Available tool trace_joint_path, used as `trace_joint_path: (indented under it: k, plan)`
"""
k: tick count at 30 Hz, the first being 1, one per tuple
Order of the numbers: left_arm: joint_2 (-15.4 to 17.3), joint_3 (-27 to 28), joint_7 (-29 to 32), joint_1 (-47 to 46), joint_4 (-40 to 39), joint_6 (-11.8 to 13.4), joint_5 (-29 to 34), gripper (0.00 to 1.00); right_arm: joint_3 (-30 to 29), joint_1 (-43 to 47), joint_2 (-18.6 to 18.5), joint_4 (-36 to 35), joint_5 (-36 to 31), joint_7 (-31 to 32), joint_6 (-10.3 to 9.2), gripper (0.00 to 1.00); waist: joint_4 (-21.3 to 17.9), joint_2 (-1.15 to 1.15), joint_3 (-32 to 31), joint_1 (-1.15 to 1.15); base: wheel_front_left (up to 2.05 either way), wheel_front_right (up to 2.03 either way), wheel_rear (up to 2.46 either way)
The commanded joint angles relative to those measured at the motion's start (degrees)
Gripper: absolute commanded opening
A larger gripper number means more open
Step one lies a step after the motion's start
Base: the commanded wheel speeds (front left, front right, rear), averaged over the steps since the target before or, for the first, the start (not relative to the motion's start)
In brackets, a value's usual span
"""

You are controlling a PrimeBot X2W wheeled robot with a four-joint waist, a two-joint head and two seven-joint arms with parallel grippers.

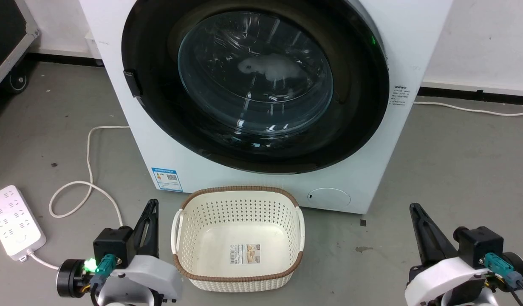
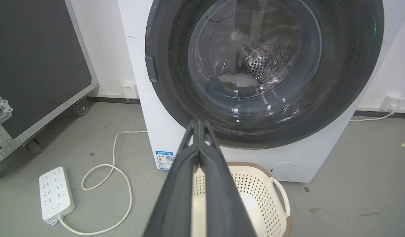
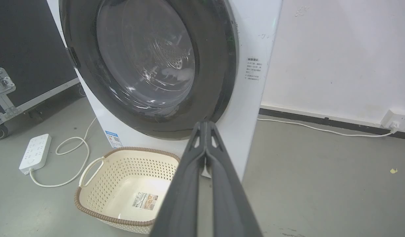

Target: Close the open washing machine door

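With the washing machine door (image 1: 255, 85) lying flat against the washing machine (image 1: 168, 144), apparently closed already, the left gripper (image 1: 152, 204) and right gripper (image 1: 414, 208) hang back before it, fingers pressed together, empty.

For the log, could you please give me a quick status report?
Left gripper, right gripper shut, empty. Door looks flush on washer. Basket on floor before it.

The washing machine (image 1: 168, 148) is showing white, with a blue sticker (image 1: 167, 179) low on its front. The washing machine door (image 1: 359, 127) is gleaming glossy black around clear glass. The basket (image 1: 238, 212) is showing cream, dotted with rows of small holes, under a brown woven rim. The power strip (image 1: 12, 221) is lying white on the grey floor (image 1: 456, 170).
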Motion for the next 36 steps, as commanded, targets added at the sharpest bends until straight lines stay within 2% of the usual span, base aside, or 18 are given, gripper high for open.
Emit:
trace_joint_path:
  k: [1, 36]
  plan:
    - [-0.5, 0.6, 0.3, 0.9, -0.5, -0.5, 1.0, 0.00, 0.1, 0.9, -0.1, -0.6, -0.5, 0.3, -0.03, 0.00, 0.1, 0.00, 0.0, 0.00, 0.00, 0.00, 0.00]
    - [-5.5, 5.7, 3.4, 3.5, -3.4, -3.2, 8.8, 0.00, 0.4, 1.6, -0.1, -3.1, -4.0, 2.5, -0.04, 0.00, 1.4, 0.00, 0.0, 0.00, 0.00, 0.00, 0.00]
